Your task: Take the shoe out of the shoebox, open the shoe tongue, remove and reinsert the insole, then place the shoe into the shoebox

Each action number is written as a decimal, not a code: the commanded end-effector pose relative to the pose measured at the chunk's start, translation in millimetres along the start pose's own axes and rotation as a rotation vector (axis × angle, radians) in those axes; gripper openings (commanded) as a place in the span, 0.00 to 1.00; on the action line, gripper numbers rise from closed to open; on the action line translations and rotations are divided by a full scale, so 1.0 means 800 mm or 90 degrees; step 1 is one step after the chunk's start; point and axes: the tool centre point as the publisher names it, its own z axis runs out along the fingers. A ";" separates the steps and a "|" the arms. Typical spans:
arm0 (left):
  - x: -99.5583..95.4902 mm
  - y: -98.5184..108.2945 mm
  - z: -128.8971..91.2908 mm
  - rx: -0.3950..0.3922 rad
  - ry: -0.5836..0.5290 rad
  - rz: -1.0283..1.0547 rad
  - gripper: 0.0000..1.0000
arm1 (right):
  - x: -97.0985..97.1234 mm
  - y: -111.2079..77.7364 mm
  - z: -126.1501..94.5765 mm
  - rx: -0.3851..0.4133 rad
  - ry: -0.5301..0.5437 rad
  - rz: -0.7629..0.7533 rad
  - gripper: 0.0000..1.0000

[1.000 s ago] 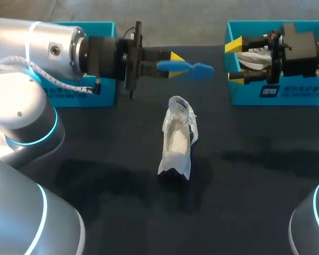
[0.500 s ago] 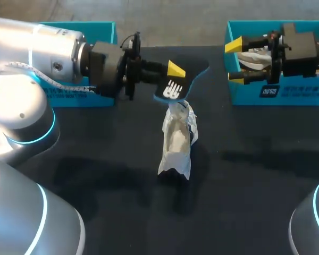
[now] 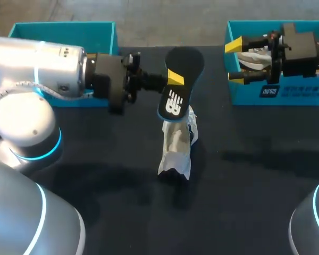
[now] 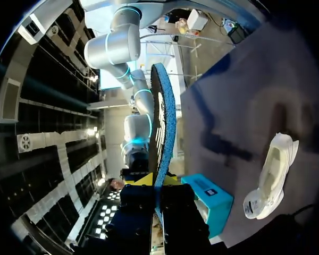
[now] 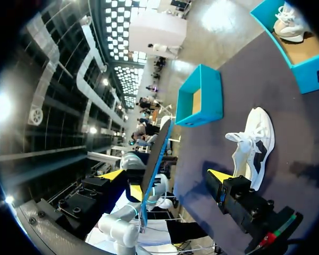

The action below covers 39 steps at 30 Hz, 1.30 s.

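Note:
My left gripper [image 3: 173, 79] is shut on a black insole [image 3: 179, 79] with a white logo and a blue underside. The insole's logo end hangs just over the toe end of the white shoe [image 3: 177, 139], which stands on the dark table; whether they touch I cannot tell. In the left wrist view the insole [image 4: 162, 122] stands edge-on between the fingers of that gripper [image 4: 155, 183], and the shoe [image 4: 271, 178] lies off to one side on the table. My right gripper [image 3: 235, 60] is open and holds nothing, above the right shoebox [image 3: 276, 93]. From the right wrist the shoe [image 5: 252, 146] lies ahead.
An empty teal shoebox [image 3: 64, 32] stands at the back left behind my left arm. The right shoebox holds another white shoe [image 3: 252, 56]. Bare dark table lies in front of the standing shoe.
My left gripper has turned and come lower and nearer, so the insole went from nearly edge-on to showing its black logo face, its end now over the shoe's toe end. The right arm is still.

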 end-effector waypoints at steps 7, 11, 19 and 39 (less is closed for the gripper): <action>0.008 0.012 0.034 -0.054 -0.019 0.044 0.00 | 0.002 0.003 0.012 -0.007 0.017 -0.001 1.00; 0.008 0.016 0.042 -0.061 -0.027 0.040 0.00 | 0.000 0.004 0.018 -0.008 0.023 0.002 1.00; 0.010 0.027 0.058 -0.075 -0.030 0.043 0.00 | -0.001 0.002 0.036 0.013 0.034 0.005 0.92; 0.011 0.038 0.075 -0.082 -0.028 0.057 0.00 | -0.002 0.008 0.052 0.032 0.045 0.007 0.39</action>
